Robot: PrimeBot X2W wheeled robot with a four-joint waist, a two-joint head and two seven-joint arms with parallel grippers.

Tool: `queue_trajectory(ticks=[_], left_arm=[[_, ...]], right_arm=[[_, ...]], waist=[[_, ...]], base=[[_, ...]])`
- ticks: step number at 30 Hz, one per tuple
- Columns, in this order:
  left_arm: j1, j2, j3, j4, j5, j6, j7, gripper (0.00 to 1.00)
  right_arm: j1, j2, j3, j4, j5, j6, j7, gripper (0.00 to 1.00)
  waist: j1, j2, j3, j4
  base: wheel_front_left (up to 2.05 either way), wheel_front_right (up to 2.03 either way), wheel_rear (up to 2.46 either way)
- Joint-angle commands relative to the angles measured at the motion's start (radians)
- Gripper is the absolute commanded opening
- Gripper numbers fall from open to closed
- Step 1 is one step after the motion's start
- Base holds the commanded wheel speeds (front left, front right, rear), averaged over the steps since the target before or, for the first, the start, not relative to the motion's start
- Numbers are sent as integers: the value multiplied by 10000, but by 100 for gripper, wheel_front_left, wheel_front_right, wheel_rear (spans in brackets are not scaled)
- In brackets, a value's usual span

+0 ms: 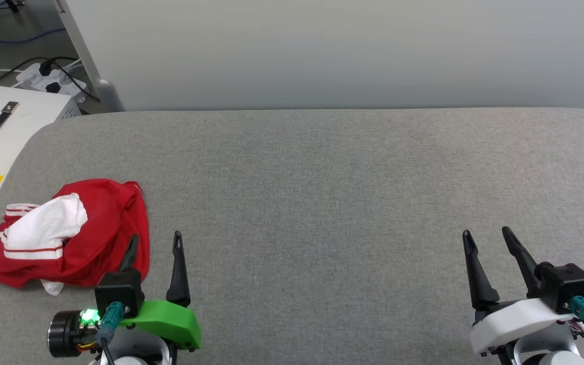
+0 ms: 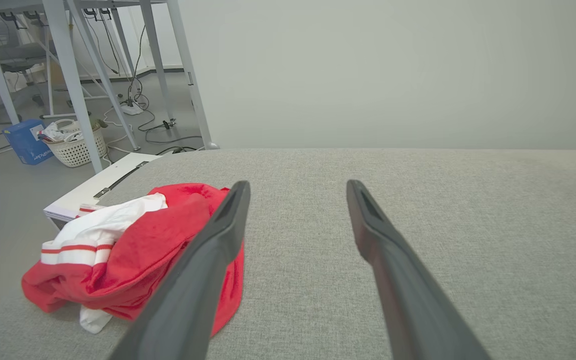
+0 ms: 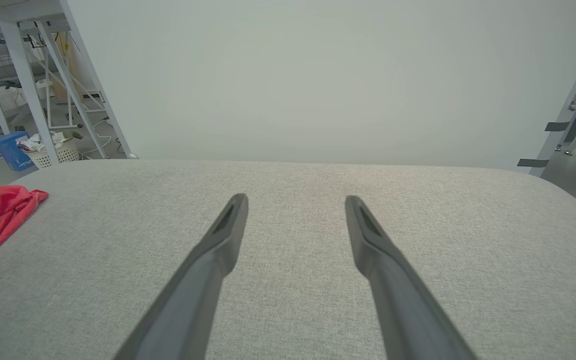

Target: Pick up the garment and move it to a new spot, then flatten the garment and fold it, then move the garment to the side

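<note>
At the near-left corner of the grey table (image 1: 322, 203) lies the garment (image 1: 104, 228), bunched in a crumpled heap. Red body fabric is folded over itself, with a white sleeve and its red-and-white striped trim on top; no numerals are readable. Its left side reaches close to the table's rounded edge, near the white case (image 1: 3, 132) that stands off the table.

Your left gripper (image 1: 156, 236) sits just beside the heap on its right, jaws apart and holding nothing. In the head view its left finger overlaps the red cloth, and in the left wrist view that finger crosses in front of the fabric, but you cannot tell from either whether it touches. Your right gripper (image 1: 486, 231) is well apart from the garment at the near-right of the table, jaws likewise spread and empty.

By my reading, you are at the very start. No part of the task shows as done: the garment is not lifted, spread flat or folded. Everything is left: the pick-up and carry to a new spot, likely toward the table's wide middle, then flattening, folding and the final move aside. Your left arm looks better placed for the first grasp.
</note>
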Motion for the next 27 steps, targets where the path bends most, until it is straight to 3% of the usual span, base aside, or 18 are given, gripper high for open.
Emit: queue_trajectory(ticks=[1,16,27], left_arm=[[11,-20,13,65,-100,80,-97,100],[-29,-25,-7,247,-225,187,-404,100],[-105,-30,314,311,-560,286,-680,100]], right_arm=[[107,-2,-13,43,100,-4,-124,100],[206,-2,-24,30,192,-4,-427,100],[169,-2,396,-102,-8,-5,-699,100]], waist=[[0,-1,-3,3],[0,-1,62,200],[0,-1,311,1335]], base=[[0,0,0],[0,0,0],[0,0,0]])
